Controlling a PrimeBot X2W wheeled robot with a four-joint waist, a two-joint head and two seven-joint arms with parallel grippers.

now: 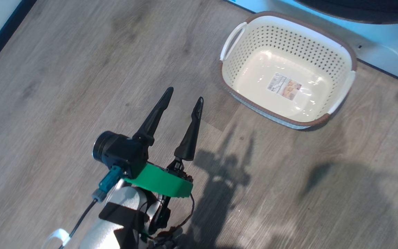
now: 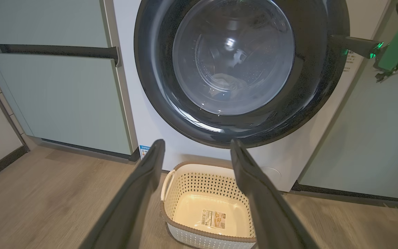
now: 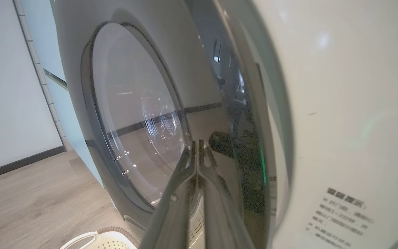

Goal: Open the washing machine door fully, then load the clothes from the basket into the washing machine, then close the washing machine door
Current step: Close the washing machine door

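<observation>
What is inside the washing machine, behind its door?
Through the washing machine door: the drum, with pale clothes lying low in it. The door's black rim covers the drum's edges.

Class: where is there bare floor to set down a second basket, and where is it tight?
Free: wood floor between skirting board and basket, beyond the left end effector. Crowded: the strip between basket and washing machine.

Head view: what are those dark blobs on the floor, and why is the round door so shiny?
Head view: the blobs are shadows on the floor. Left wrist view: the washing machine door has pale light streaks on its black rim. Right wrist view: its glass mirrors floor and wall, warped.
</observation>
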